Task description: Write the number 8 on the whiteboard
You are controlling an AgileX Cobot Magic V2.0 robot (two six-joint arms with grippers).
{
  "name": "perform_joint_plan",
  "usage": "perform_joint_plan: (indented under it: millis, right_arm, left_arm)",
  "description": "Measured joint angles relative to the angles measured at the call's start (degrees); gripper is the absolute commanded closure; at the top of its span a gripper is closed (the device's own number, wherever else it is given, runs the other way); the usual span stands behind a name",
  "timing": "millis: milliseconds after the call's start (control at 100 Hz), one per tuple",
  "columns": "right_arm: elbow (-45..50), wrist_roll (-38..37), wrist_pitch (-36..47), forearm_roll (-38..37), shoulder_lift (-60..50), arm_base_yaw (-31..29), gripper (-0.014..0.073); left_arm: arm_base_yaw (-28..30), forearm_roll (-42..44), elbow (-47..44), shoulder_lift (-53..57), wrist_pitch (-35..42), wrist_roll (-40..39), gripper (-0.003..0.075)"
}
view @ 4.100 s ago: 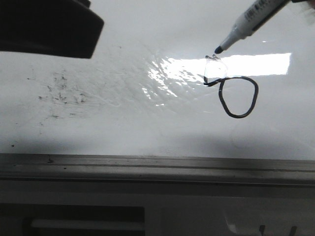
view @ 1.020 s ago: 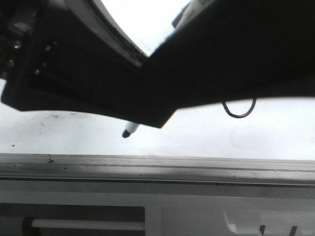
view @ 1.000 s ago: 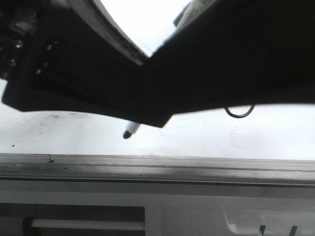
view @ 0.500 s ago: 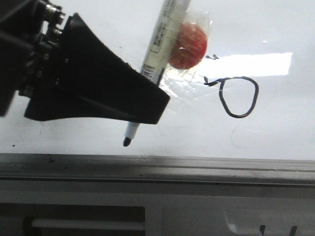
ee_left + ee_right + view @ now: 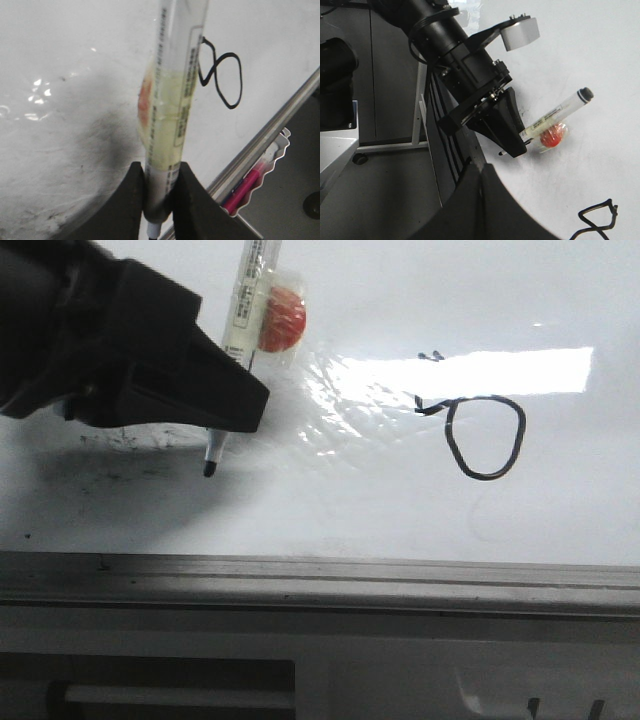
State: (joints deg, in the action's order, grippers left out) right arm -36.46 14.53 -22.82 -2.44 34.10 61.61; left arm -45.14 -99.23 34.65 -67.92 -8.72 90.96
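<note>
The number 8 [image 5: 488,478] is drawn on the right of the whiteboard [image 5: 380,510]: a bold black loop with a fainter loop lost in the glare. It also shows in the left wrist view [image 5: 240,75] and the right wrist view [image 5: 596,206]. My left gripper [image 5: 235,415] is shut on a white marker [image 5: 243,315], tip down over the board's left part, well left of the 8. The grip shows in the left wrist view [image 5: 159,200]. My right gripper [image 5: 481,172] is shut and empty, held above the board's edge.
A red round thing in clear wrap [image 5: 282,322] is taped to the marker. Black specks and smudges [image 5: 130,440] lie under the left gripper. A grey metal rail [image 5: 320,575] runs along the board's near edge. A pink marker [image 5: 245,182] lies in a tray beside the rail.
The dark arm that covered the front view has cleared. My left gripper has carried the marker left and farther back, away from the 8, over the smudged patch.
</note>
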Motion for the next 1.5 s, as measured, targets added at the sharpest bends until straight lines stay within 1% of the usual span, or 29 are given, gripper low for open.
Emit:
perform_joint_plan:
  millis: [220, 380, 490, 850, 1500]
  right_arm:
    - [0.00, 0.00, 0.00, -0.86, 0.00, -2.88, 0.0636]
    - [0.00, 0.00, 0.00, -0.96, 0.00, -6.54, 0.0636]
    - [0.00, 0.00, 0.00, -1.00, 0.00, -7.90, 0.0637]
    - [0.00, -0.11, 0.00, -1.00, 0.00, -7.98, 0.0637]
    - [0.00, -0.11, 0.10, -1.00, 0.00, -7.98, 0.0636]
  left_arm:
    - [0.00, -3.60, 0.11, -2.83, 1.69, 0.00, 0.0741]
    - [0.00, -4.13, 2.92, -4.92, 2.16, 0.00, 0.0741]
    - [0.00, -4.67, 4.57, -6.67, 2.51, 0.00, 0.0741]
    - [-0.58, -5.13, 5.89, -9.26, 3.43, 0.00, 0.0741]
    - [-1.29, -5.54, 6.39, -9.47, 6.56, -0.20, 0.0741]
